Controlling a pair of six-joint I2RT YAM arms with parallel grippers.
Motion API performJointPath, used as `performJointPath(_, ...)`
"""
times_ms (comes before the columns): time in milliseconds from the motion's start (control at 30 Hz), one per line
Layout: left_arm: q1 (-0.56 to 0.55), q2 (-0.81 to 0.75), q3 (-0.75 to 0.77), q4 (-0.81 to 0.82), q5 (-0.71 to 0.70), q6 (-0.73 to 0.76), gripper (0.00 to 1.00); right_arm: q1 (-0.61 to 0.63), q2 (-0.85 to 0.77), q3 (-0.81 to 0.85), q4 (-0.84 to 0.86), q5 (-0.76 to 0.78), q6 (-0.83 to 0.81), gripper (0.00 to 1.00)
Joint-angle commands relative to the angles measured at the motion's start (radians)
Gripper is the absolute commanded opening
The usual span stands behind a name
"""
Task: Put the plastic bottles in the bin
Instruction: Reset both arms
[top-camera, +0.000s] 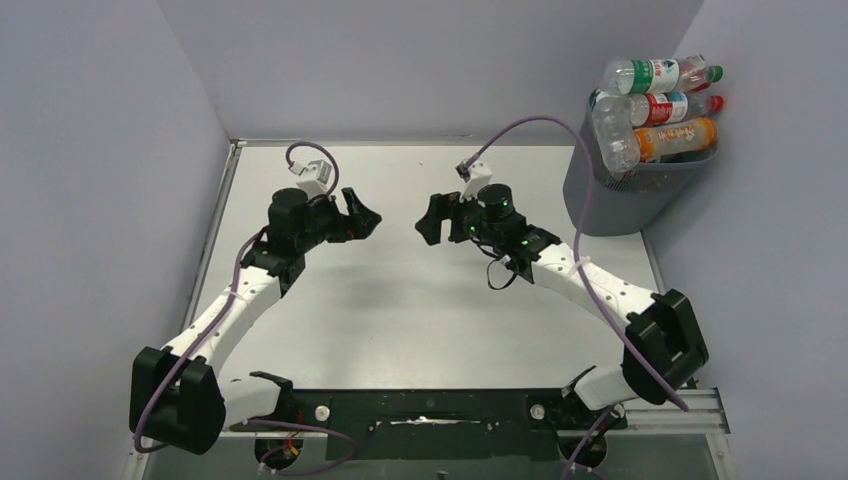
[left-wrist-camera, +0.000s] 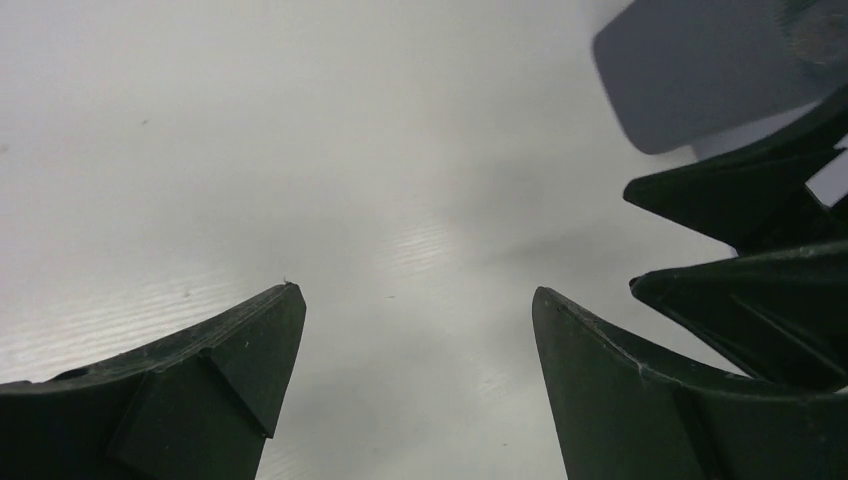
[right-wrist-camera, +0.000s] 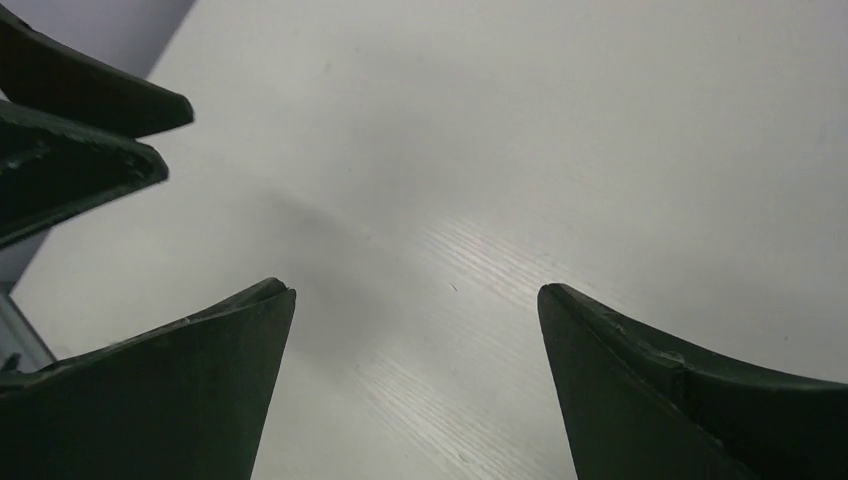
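Plastic bottles (top-camera: 655, 105) lie heaped in the bin (top-camera: 610, 205) at the far right of the table (top-camera: 400, 320), long axes roughly left-right. Left gripper (top-camera: 362, 222) and right gripper (top-camera: 432, 222) gape empty, facing each other mid-table; right arm nearer bin. None seen loose; task looks finished.

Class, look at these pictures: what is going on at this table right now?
Two robot arms have the job of putting plastic bottles in a bin. The bin stands at the table's far right corner, heaped with bottles above its rim. No bottle shows on the table surface. The left pincer and right pincer face each other over mid-table, both open and holding nothing.
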Motion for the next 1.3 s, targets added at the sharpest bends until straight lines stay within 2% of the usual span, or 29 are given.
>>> performJointPath(0,0.004,0.030,-0.077,0.057,-0.220,-0.012,0.85,0.016,0.065,-0.069,0.211,0.126,-0.072,0.98)
performJointPath(133,0.006,0.041,-0.174,0.174,-0.341,-0.023,0.85,-0.015,0.067,-0.149,0.272,0.237,-0.139,0.98)
performJointPath(233,0.021,0.093,-0.191,0.213,-0.403,-0.001,0.85,-0.130,0.012,-0.262,0.358,0.217,-0.135,0.98)
performJointPath(433,0.159,0.202,-0.219,0.329,-0.381,0.016,0.85,-0.424,-0.146,-0.453,0.492,0.193,-0.123,0.98)
performJointPath(667,0.284,0.231,-0.300,0.520,-0.318,0.111,0.85,-0.626,-0.127,-0.577,0.609,0.273,-0.149,0.98)
performJointPath(767,0.307,0.247,-0.333,0.593,-0.338,0.160,0.85,-0.660,-0.088,-0.610,0.666,0.316,-0.169,0.98)
performJointPath(900,0.325,0.282,-0.301,0.585,-0.386,0.218,0.85,-0.677,-0.066,-0.620,0.737,0.368,-0.226,0.98)
performJointPath(967,0.333,0.294,-0.327,0.656,-0.413,0.256,0.85,-0.680,-0.046,-0.624,0.766,0.401,-0.250,0.98)
performJointPath(1033,0.358,0.304,-0.317,0.653,-0.371,0.249,0.86,-0.680,-0.035,-0.622,0.787,0.413,-0.273,0.98)
performJointPath(1133,0.357,0.312,-0.338,0.755,-0.354,0.306,0.86,-0.681,-0.016,-0.615,0.814,0.438,-0.312,0.98)
performJointPath(1267,0.363,0.312,-0.356,0.805,-0.377,0.345,0.86,-0.683,0.003,-0.623,0.880,0.461,-0.355,0.98)
